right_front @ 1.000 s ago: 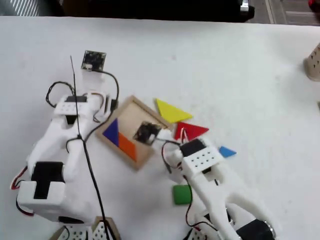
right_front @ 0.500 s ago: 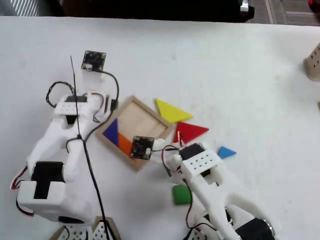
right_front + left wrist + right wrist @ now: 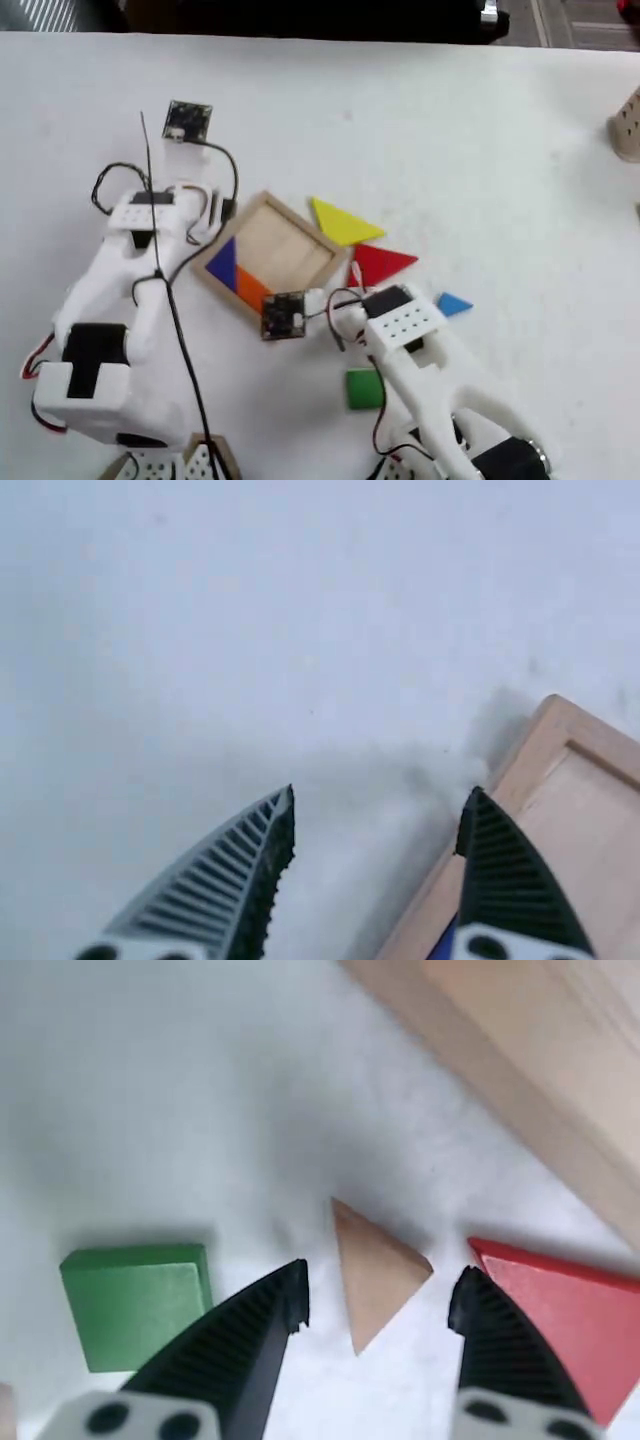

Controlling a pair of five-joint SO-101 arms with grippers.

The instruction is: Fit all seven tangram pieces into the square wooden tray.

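The square wooden tray (image 3: 290, 245) lies mid-table with a blue triangle (image 3: 222, 262) and an orange piece (image 3: 252, 290) in its left corner. Outside it lie a yellow triangle (image 3: 345, 222), a red triangle (image 3: 380, 263), a small blue piece (image 3: 453, 303) and a green square (image 3: 364, 388). My right gripper (image 3: 380, 1295) is open just above the table beside the tray (image 3: 500, 1070), straddling a small wood-coloured triangle (image 3: 375, 1270), between the green square (image 3: 135, 1300) and red triangle (image 3: 560, 1310). My left gripper (image 3: 380, 802) is open over bare table at the tray's corner (image 3: 560, 740).
The white left arm (image 3: 120, 290) stretches along the tray's left side. The right arm (image 3: 430, 370) comes in from the front right, between the green square and the small blue piece. A perforated wooden object (image 3: 628, 125) stands at the far right edge.
The right arm's wrist has pulled back off the tray toward the front, now just past the tray's front edge. The left arm and the pieces have not moved.
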